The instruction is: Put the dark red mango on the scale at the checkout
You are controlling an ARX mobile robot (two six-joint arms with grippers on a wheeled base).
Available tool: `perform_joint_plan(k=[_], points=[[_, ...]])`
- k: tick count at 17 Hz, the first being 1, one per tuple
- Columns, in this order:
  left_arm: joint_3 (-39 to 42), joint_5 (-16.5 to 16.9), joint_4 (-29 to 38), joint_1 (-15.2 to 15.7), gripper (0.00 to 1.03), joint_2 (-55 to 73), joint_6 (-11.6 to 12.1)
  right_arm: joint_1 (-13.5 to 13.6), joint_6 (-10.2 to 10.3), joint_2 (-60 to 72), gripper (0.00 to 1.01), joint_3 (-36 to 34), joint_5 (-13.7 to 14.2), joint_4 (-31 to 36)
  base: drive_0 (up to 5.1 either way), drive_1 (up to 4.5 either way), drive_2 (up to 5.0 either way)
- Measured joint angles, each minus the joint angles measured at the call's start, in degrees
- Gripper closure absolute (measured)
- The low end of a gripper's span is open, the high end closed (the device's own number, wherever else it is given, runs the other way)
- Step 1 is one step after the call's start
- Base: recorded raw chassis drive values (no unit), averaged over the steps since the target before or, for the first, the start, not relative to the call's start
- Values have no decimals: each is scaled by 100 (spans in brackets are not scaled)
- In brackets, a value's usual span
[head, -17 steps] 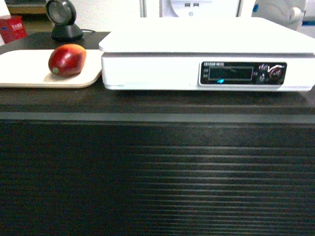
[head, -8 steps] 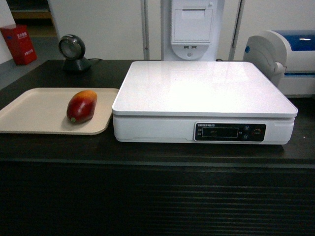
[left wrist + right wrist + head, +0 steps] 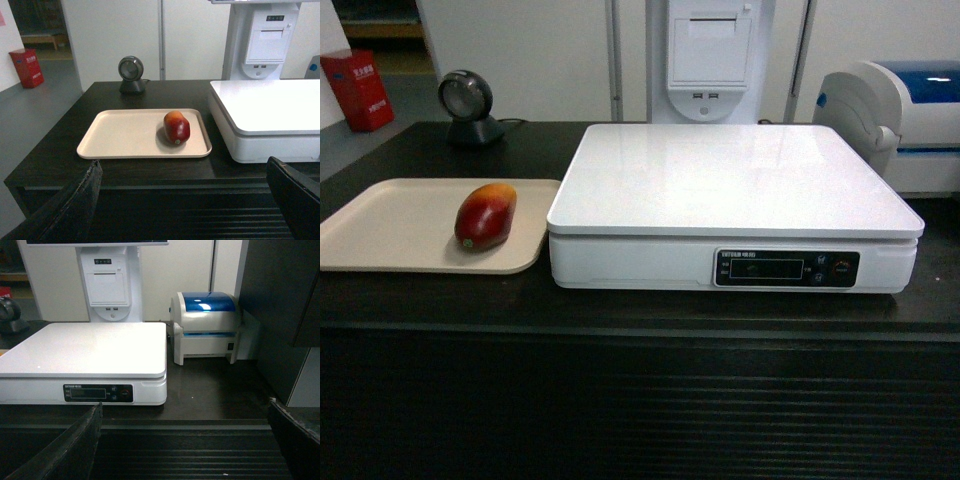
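A: Logging status; the dark red mango (image 3: 486, 215) is lying on its side on the beige tray (image 3: 380, 235), just beside the scale (image 3: 730, 180) on that unit's left; both are sitting on the dark table (image 3: 640, 310). The platter is carrying nothing.

B: Tools?

A: The left tool (image 3: 185, 200) is hanging low in front of the table edge, fingers (image 3: 75, 205) spread wide and holding nothing; the right tool (image 3: 185, 440) is doing the same in front of the scale, also spread, also holding nothing. Neither is showing in the head view.

B: So which step are we sitting in?

A: Judging it as the approach, with no grasp begun; the fruit is well apart from both tools.

B: Next move?

A: Probably the left tool is reaching up over the tray rim, straddling the fruit across its narrow width; closing gently, since glossy skin is likely rolling or slipping; then lifting clear of the scale's raised edge and setting down near platter centre.
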State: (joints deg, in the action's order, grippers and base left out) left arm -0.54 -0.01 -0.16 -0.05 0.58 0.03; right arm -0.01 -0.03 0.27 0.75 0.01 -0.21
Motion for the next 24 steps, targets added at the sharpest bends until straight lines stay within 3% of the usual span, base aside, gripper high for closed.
perform_joint_plan(k=[10, 11, 12, 13, 14, 16, 18, 21, 22, 24], points=[[0, 0, 0, 0, 5, 0, 0, 0, 0, 0, 3, 0, 0, 0, 0, 0, 0], [-74, -190, -297, -79, 5, 55, -59, 0, 0, 0, 3, 0, 0, 0, 0, 0, 0], [-339, -798, -973, -380, 5, 385, -339, 0, 2, 0, 3, 0, 2, -2, 0, 0, 0], [-815, -1711, -1482, -1040, 5, 1261, -782, 0, 0, 0, 3, 0, -4, 2, 0, 0, 0], [-1010, -2258, -1307, -1506, 5, 1652, -1010, 0, 0, 0, 3, 0, -4, 2, 0, 0, 0], [-1235, -2677, -898, -1902, 5, 2009, -1172, 0, 0, 0, 3, 0, -2, -2, 0, 0, 0], [-1504, -2592, -166, -2006, 5, 2686, -1202, 0, 0, 0, 3, 0, -2, 0, 0, 0, 0], [-1690, -2199, 811, -1725, 5, 3853, -1099, 0, 0, 0, 3, 0, -2, 0, 0, 0, 0], [-1805, -2028, 1117, -1613, 5, 4245, -1045, 0, 0, 0, 3, 0, -2, 0, 0, 0, 0], [-2282, -1349, 2004, -1246, 5, 5486, -846, 0, 0, 0, 3, 0, -2, 0, 0, 0, 0]])
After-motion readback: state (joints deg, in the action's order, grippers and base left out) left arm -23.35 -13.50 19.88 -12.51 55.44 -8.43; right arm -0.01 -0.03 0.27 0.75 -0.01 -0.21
